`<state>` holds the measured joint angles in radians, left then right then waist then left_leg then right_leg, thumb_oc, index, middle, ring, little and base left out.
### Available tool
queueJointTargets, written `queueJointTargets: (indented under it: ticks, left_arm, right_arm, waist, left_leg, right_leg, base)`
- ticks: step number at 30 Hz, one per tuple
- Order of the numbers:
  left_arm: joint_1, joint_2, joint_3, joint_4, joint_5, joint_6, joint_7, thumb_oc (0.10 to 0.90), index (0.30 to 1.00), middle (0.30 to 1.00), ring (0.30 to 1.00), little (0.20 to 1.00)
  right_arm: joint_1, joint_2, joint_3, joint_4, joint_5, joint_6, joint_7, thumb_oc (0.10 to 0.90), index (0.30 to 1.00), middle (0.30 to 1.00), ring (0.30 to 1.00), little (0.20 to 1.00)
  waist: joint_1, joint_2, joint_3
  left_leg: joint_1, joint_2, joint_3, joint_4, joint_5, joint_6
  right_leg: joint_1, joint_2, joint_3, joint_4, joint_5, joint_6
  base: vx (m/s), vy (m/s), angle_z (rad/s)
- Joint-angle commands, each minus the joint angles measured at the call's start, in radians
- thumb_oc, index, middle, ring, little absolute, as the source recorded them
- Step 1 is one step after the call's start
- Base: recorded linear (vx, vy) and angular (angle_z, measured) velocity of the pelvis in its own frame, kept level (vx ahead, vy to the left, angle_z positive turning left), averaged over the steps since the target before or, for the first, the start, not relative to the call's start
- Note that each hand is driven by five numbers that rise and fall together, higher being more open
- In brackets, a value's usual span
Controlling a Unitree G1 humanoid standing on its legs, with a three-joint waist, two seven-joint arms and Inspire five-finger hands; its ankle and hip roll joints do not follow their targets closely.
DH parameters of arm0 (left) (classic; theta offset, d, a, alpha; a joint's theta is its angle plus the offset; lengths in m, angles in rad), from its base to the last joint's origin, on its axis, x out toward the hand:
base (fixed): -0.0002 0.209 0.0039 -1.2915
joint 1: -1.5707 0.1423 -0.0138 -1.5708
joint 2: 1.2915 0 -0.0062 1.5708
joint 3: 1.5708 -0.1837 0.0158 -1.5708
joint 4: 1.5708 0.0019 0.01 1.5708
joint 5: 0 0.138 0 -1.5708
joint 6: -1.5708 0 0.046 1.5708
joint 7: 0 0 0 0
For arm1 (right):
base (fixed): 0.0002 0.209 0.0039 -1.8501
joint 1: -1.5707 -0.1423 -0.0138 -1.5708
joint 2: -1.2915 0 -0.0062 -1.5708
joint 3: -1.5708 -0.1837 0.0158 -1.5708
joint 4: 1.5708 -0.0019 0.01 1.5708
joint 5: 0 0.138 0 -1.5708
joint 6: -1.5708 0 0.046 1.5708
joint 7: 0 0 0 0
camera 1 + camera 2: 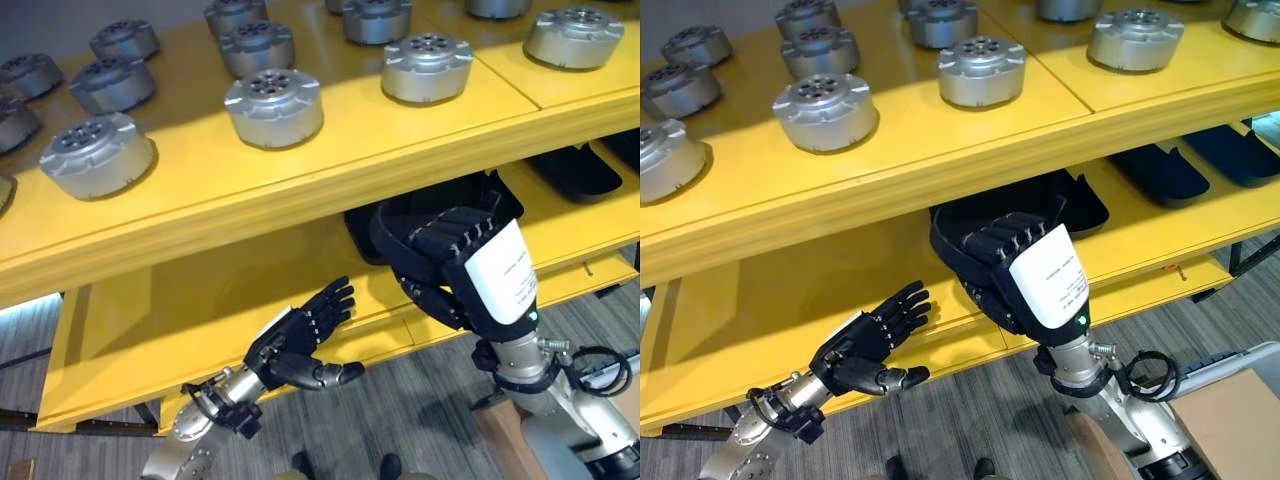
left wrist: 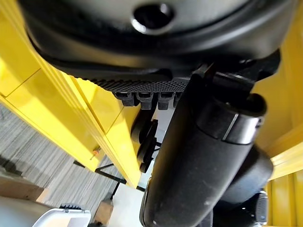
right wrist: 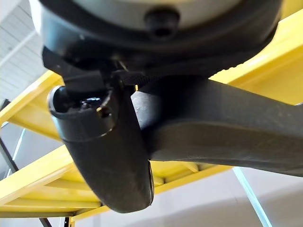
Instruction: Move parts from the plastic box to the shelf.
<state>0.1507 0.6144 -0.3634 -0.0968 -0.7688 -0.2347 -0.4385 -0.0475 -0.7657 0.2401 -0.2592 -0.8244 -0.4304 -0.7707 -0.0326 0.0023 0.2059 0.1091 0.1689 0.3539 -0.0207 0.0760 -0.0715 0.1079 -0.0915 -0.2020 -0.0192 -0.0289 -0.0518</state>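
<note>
Several round silver metal parts [image 1: 273, 105] stand in rows on the top board of the yellow shelf [image 1: 300, 195]. My left hand [image 1: 297, 343] hovers open in front of the lower shelf board [image 1: 150, 320], fingers straight, thumb out, holding nothing. My right hand [image 1: 1025, 265] is raised before the lower shelf's mouth, its back and white cover toward the camera. Its fingers [image 1: 985, 290] are curled downward, and they hold a black tray by its edge. Behind it a black tray [image 1: 1085, 200] lies on the lower board.
More black trays [image 1: 1160, 170] lie on the lower board to the right. A brown cardboard box corner [image 1: 1235, 420] shows at the lower right. Grey plank floor [image 1: 970, 410] runs in front of the shelf.
</note>
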Motion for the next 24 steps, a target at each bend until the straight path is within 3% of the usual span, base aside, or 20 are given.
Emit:
queueJointTargets:
  ticks: [1, 3, 5, 7, 13, 19, 24]
  left_arm:
    - [-0.05, -0.017, 0.036, -0.104, -0.011, -0.09, 0.014, 0.9, 1.0, 1.0, 1.0, 1.0]
    - [-0.057, -0.02, 0.041, -0.097, -0.012, -0.098, 0.018, 0.9, 1.0, 1.0, 1.0, 1.0]
    - [-0.065, -0.021, 0.042, -0.091, -0.011, -0.103, 0.025, 0.9, 1.0, 1.0, 1.0, 1.0]
    - [-0.069, -0.018, 0.044, -0.08, -0.015, -0.111, 0.021, 0.9, 1.0, 1.0, 1.0, 1.0]
    - [-0.04, -0.006, 0.059, -0.075, -0.028, -0.099, -0.021, 0.9, 1.0, 1.0, 1.0, 1.0]
    - [-0.036, 0.007, 0.059, -0.067, -0.034, -0.108, -0.055, 0.9, 1.0, 1.0, 1.0, 1.0]
    - [-0.039, 0.015, 0.055, -0.061, -0.036, -0.103, -0.075, 0.9, 1.0, 1.0, 1.0, 1.0]
  right_arm:
    - [-0.105, -0.024, -0.049, -0.089, 0.04, -0.057, -0.096, 0.4, 0.3, 0.3, 0.3, 0.3]
    - [-0.113, -0.036, -0.054, -0.088, 0.046, -0.08, -0.087, 0.4, 0.3, 0.3, 0.3, 0.3]
    - [-0.118, -0.044, -0.057, -0.088, 0.05, -0.092, -0.074, 0.4, 0.3, 0.3, 0.3, 0.3]
    - [-0.113, -0.048, -0.056, -0.089, 0.03, -0.107, -0.073, 0.4, 0.3, 0.3, 0.3, 0.3]
    - [-0.114, -0.033, -0.036, -0.092, -0.019, -0.134, -0.042, 0.4, 0.3, 0.3, 0.3, 0.3]
    - [-0.154, -0.028, 0.004, -0.102, 0.0, -0.164, 0.04, 0.4, 0.3, 0.3, 0.3, 0.3]
    - [-0.214, -0.024, 0.097, -0.073, -0.02, -0.176, 0.128, 0.4, 0.3, 0.3, 0.3, 0.3]
  waist:
    - [-0.013, 0.017, -0.07]
    - [-0.018, 0.016, -0.073]
    - [-0.019, 0.02, -0.073]
    - [-0.016, 0.03, -0.07]
    - [0.012, 0.031, -0.075]
    - [0.046, 0.025, -0.08]
    - [0.092, 0.013, -0.085]
  left_leg:
    - [-0.046, 0.104, -0.028, 0.108, 0.026, -0.042]
    - [-0.044, 0.142, -0.035, 0.1, 0.063, -0.05]
    - [-0.039, 0.134, -0.046, 0.095, 0.043, -0.045]
    - [-0.02, 0.105, -0.042, 0.077, -0.011, -0.033]
    - [0.02, 0.048, -0.047, 0.021, -0.087, -0.006]
    - [0.029, 0.03, -0.067, -0.02, -0.079, -0.002]
    - [0.03, 0.025, -0.098, -0.049, -0.067, -0.002]
  right_leg:
    - [-0.022, -0.019, -0.022, 0.021, -0.03, 0.089]
    - [-0.025, -0.033, -0.026, 0.031, -0.034, 0.087]
    - [-0.032, -0.048, -0.025, 0.047, -0.038, 0.092]
    - [-0.037, -0.07, -0.031, 0.078, -0.046, 0.101]
    - [-0.016, -0.11, -0.046, 0.087, -0.035, 0.132]
    - [0.001, -0.123, -0.074, 0.073, -0.023, 0.152]
    - [0.023, -0.137, -0.104, 0.047, -0.01, 0.167]
  base:
    - [-0.05, 0.242, 0.18]
    - [-0.06, 0.282, 0.12]
    - [-0.08, 0.304, 0.02]
    - [-0.08, 0.32, -0.16]
    - [-0.04, 0.204, 0.29]
    - [-0.03, 0.088, 0.26]
    - [-0.04, 0.006, 0.18]
